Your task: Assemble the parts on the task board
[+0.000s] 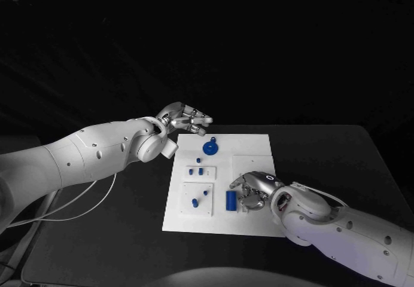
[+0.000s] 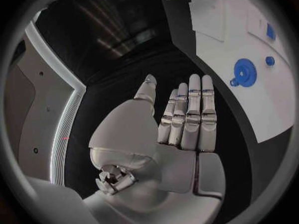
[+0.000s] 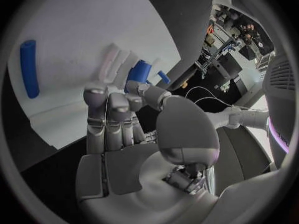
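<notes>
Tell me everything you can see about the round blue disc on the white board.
The round blue disc looks like smooth plastic. It is flat, with a raised ring and hub in its middle and a small tab with a knob sticking out from its rim, clearest in the left wrist view. It lies flat on the far part of the white board, near the left hand. Nothing touches it but the board.

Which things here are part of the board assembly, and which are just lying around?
Part of the job:
- task board
- round blue disc
- blue cylinder
- small blue pieces
- blue part at the right hand fingertips

Just lying about:
- white cable by the left arm
- black table
</notes>
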